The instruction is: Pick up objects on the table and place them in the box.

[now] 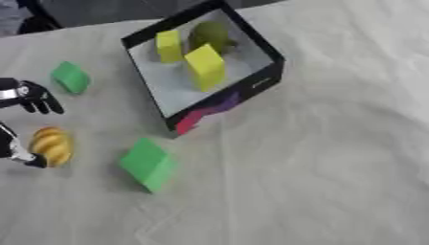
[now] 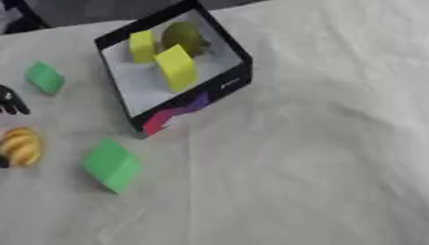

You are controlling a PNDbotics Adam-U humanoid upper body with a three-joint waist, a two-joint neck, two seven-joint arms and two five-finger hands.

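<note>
While the box (image 1: pixel 260 86) holds two yellow blocks (image 1: pixel 205 66) and an olive fruit (image 1: pixel 211 34),
we spread our left hand (image 1: pixel 25 95) wide around the orange toy (image 1: pixel 50 146).

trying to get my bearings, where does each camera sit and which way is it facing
Left eye view: in the robot's head, looking down at the table; the left hand enters at the left edge, beside the ridged orange object.
Right eye view: same head, set slightly to the right; only fingertips of that hand show at its left edge.
Shared: the black box holding two yellow blocks and an olive round object, the small green block, the large green block.
</note>
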